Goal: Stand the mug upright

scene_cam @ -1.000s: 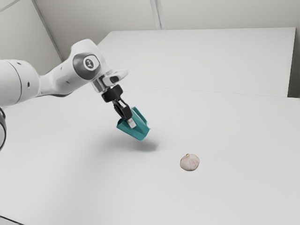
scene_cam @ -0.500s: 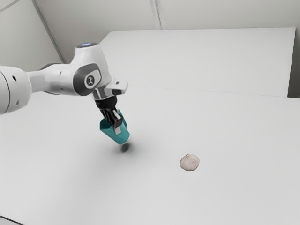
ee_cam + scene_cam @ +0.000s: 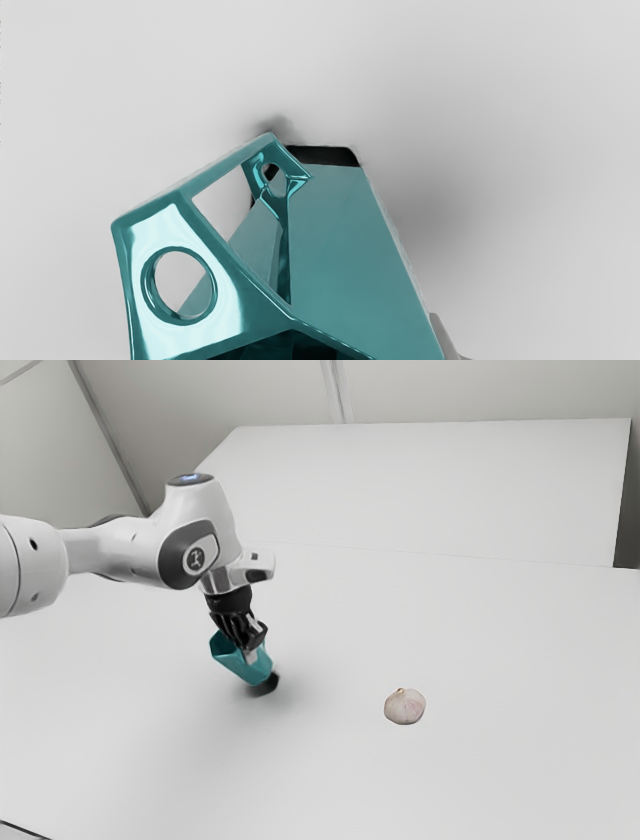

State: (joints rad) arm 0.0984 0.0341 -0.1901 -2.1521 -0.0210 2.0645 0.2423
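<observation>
While my fingers (image 3: 252, 656) were clenched on the teal mug (image 3: 238, 660), I had brought it down lower over the desk (image 3: 480, 760) and drawn it back towards my arm. Compared with a second ago, the mug had also turned somewhat nearer to upright, though it was not standing yet. Its open end (image 3: 221, 648) leaned back on the arm's side of my fingers, and its base (image 3: 262, 677) pointed down and away past their tips. The handle (image 3: 210, 235) stuck out from the wall beside me.

Under the base, the dark shadow (image 3: 264, 686) had drawn close in, so I judged that the lower edge was near the desk or just meeting it; I could not tell which. To my mind, what remained was to swing the leaning body level over its base before letting go, as loosening at that slant could tip it onto its side. Well apart from my fingers, out beyond the base, the pale bulb (image 3: 404, 707) had stayed where it was.
</observation>
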